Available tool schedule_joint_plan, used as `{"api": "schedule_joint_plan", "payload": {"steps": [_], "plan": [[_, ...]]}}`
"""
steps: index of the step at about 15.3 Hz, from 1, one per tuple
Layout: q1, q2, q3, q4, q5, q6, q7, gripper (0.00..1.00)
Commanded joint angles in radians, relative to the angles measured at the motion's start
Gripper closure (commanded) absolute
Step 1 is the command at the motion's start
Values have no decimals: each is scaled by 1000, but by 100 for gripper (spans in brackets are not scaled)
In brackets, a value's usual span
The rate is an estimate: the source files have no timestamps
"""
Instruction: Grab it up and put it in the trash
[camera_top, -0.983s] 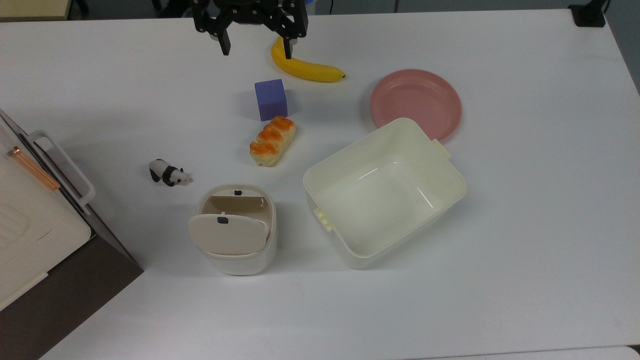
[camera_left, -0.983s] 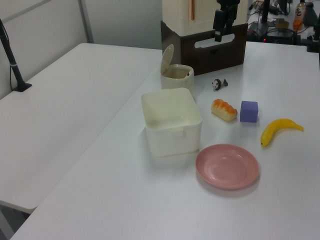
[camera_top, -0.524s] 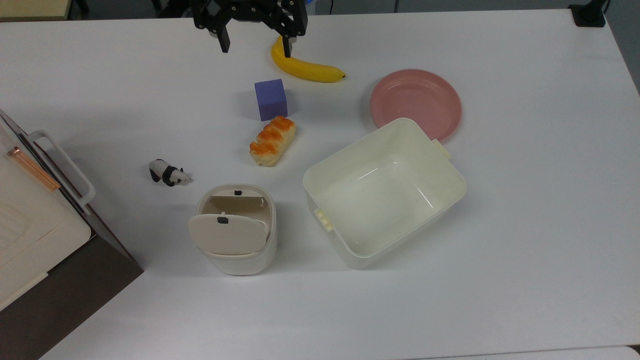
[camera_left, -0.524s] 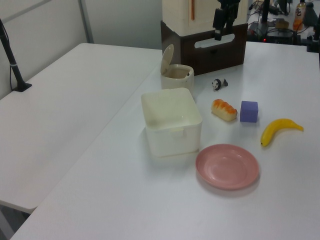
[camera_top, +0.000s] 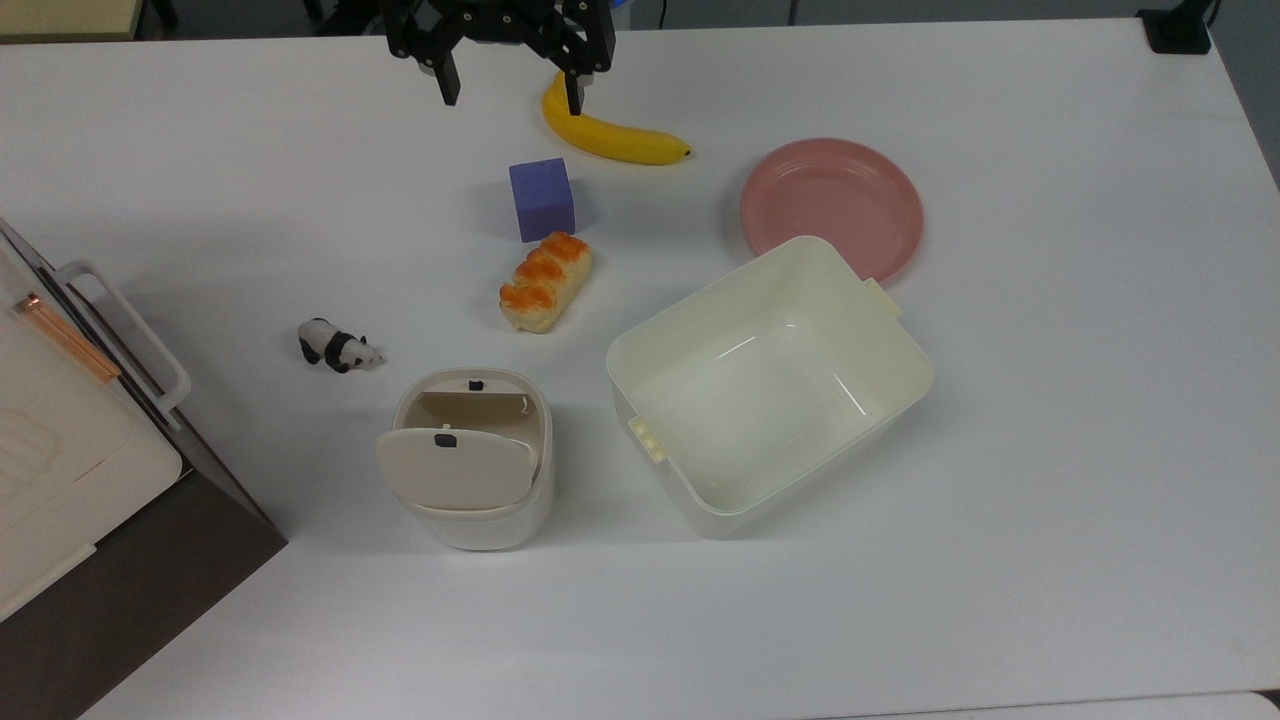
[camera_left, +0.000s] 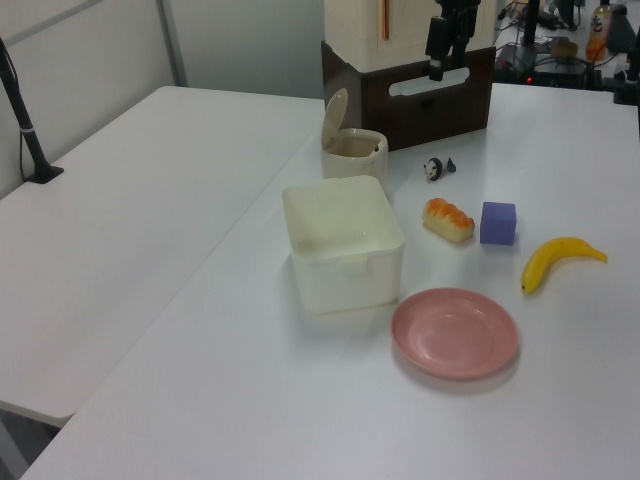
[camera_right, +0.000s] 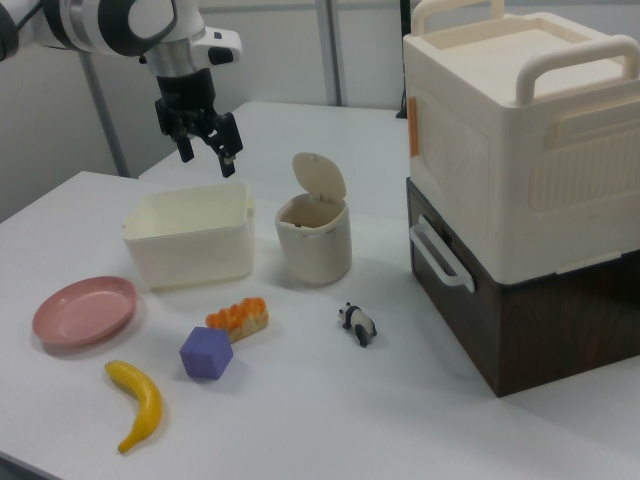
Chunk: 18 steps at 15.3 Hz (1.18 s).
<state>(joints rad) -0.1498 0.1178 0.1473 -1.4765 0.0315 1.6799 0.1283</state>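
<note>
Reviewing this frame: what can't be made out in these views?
- Inside of the trash bin: in the top view its flap lid covers part; in the right view its own wall hides the floor.
- Banana: top view, one end behind a finger of the gripper.
- Stacked boxes: top view, cut by the left edge.

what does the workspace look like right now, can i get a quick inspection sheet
surface: white table, no spills seen.
job's things: trash bin stands with its flap lid open; no paper ball seen on the table.
clutter: banana, purple cube, bread roll, pink plate, panda figurine, cream tub with nothing in it.
grippers: gripper open, holding nothing, above the table near the banana's end in the top view.
cables: nothing seen on the table.
surroundings: cream box on a dark base at the table's edge; a second white table alongside.
</note>
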Motion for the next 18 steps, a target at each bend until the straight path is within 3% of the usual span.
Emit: {"api": "schedule_joint_plan", "payload": {"steps": [1,18], "plan": [[9,-32,-2,-21,-1,-6,7,0],[33,-87,0,-30,-2,-100,2,0]]}}
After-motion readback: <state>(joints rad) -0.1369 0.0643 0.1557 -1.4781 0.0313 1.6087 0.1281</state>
